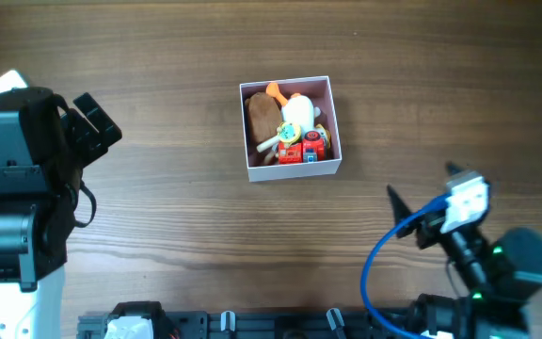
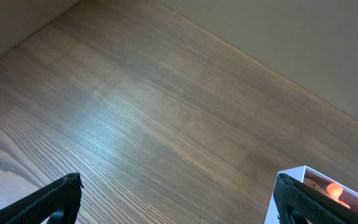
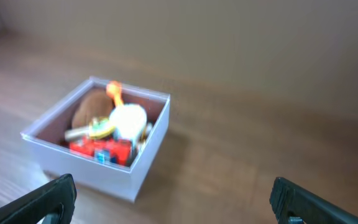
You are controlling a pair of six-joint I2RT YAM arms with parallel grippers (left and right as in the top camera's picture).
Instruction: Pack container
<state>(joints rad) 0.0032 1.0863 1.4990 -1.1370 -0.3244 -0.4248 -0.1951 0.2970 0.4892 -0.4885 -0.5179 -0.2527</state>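
Note:
The container (image 1: 293,169) is a square white box with a pink inside, at the table's middle. It holds a brown toy (image 1: 262,117), a white and orange toy (image 1: 295,110) and a red toy (image 1: 306,149). It shows in the right wrist view (image 3: 145,152), and its corner shows in the left wrist view (image 2: 303,172). My left gripper (image 1: 97,118) is open and empty at the far left, well apart from the box. My right gripper (image 1: 423,218) is open and empty at the lower right, also apart from it.
The wooden table (image 1: 158,217) spreads round the box. A blue cable (image 1: 376,268) loops by the right arm. A black rail (image 1: 252,325) runs along the front edge.

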